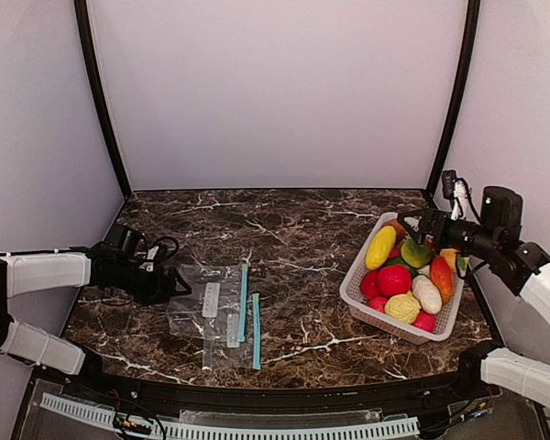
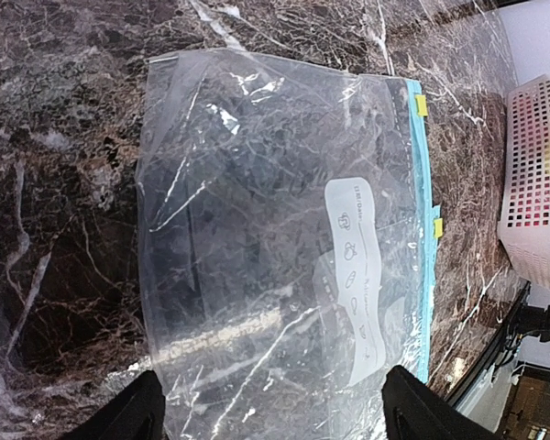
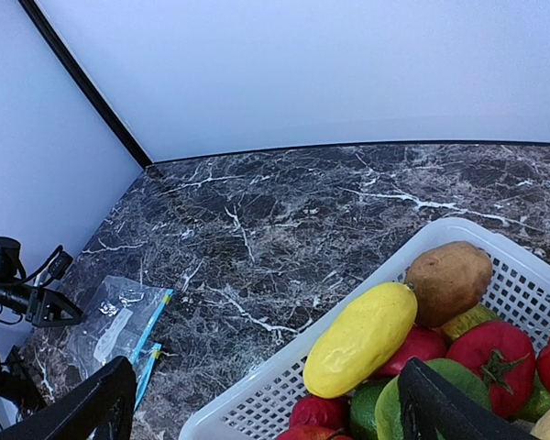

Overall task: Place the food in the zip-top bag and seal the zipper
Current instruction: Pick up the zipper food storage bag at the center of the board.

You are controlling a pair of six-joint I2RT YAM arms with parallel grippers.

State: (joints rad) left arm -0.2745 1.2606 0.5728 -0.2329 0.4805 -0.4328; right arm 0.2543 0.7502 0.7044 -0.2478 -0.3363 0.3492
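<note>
A clear zip-top bag (image 1: 211, 302) lies flat on the marble table, its blue zipper (image 1: 243, 302) on the side towards the basket. My left gripper (image 1: 176, 286) hovers at the bag's closed end. In the left wrist view the bag (image 2: 275, 229) fills the frame, and that gripper (image 2: 275, 417) is open, one finger at either side of the bag. The food (image 1: 403, 275) is piled in a white basket (image 1: 362, 298). My right gripper (image 1: 412, 226) hangs open over the pile's far end. In its wrist view, this gripper (image 3: 270, 412) straddles a yellow fruit (image 3: 362, 339) beside a brown potato (image 3: 449, 280).
A second blue zipper strip (image 1: 255, 332) lies just nearer than the first, seemingly another bag overlapping it. The basket (image 2: 532, 183) stands at the table's right side. Dark marble (image 1: 293, 238) stretches between the bag and the basket. Black frame posts rise at the back corners.
</note>
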